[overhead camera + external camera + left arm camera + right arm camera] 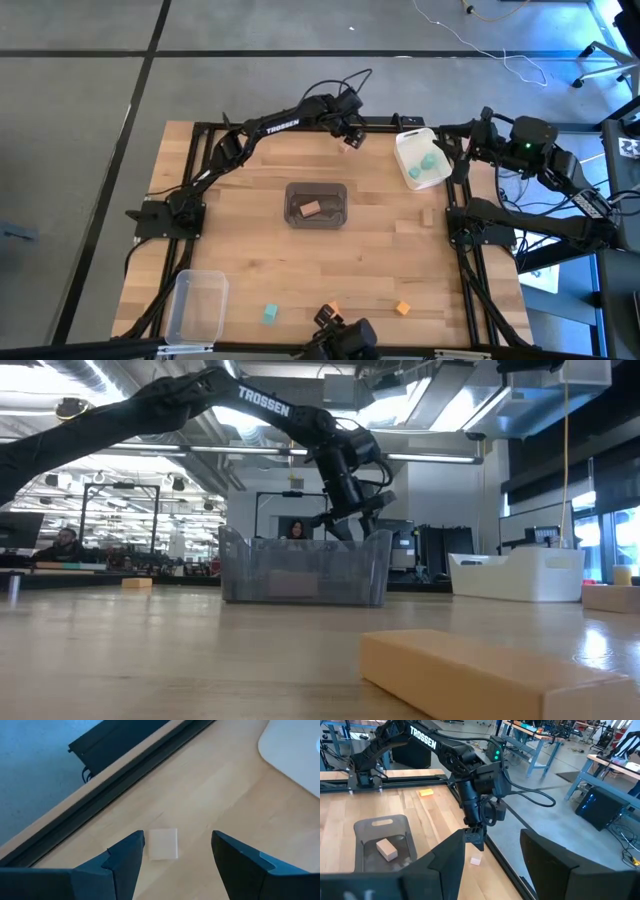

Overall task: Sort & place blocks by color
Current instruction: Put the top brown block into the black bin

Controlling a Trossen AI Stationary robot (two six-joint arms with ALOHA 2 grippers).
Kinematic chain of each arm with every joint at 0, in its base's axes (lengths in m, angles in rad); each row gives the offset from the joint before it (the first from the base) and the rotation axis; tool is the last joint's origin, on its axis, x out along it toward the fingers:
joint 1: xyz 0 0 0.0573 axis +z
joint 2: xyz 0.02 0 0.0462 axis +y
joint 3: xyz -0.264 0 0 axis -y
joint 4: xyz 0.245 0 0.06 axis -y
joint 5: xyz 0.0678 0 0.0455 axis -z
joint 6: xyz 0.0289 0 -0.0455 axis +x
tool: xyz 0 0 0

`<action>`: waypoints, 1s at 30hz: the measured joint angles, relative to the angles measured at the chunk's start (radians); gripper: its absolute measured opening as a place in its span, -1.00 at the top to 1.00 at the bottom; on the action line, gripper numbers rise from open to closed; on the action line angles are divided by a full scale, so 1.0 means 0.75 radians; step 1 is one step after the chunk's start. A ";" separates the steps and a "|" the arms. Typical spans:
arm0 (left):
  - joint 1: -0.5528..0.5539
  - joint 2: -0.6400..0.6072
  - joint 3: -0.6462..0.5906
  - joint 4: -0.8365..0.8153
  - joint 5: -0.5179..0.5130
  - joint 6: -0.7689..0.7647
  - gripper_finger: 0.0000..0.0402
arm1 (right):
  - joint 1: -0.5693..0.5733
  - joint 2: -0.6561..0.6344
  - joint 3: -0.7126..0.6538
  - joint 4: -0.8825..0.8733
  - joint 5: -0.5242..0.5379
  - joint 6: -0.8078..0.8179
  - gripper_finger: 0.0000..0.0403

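Hovering with the left gripper [349,136] just above a small tan block [164,844] at the far edge of the table [240,250], close to the black rail [125,775] and near the white bin [405,150]. Holding the fingers [125,865] spread wide, one on each side of that block, gripping nothing and touching nothing. Hanging upright over it in the right wrist view too, with a clear gap beneath.

Waiting with the right gripper [492,845] off the table's right side, beside the white bin, jaws likewise parted and empty.

Sitting inside the white bin: two teal blocks [428,162]. Resting in the dark grey bin [340,190] at the middle of the table: a second tan block [309,208]. Lying loose along the near edge: a single teal block [270,314], an orange block [403,308], and another orange piece [333,307] just beside the low camera's mount. Standing at the near left corner, apart from every block: a clear bin [185,320].

Filling the foreground of the low view: the nearest block [480,670], orange or tan, hard to tell which, with the dark grey bin behind it and the left gripper hanging beyond that bin.
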 joint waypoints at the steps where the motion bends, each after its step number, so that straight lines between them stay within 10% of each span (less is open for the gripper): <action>1: -0.001 0.000 0.000 -0.002 0.002 0.000 -0.13 | 0.000 0.000 0.000 0.000 0.000 0.000 0.04; 30: 0.009 -0.002 -0.319 0.246 0.073 -0.030 -0.13 | 0.000 0.000 -0.001 0.004 0.000 0.000 0.04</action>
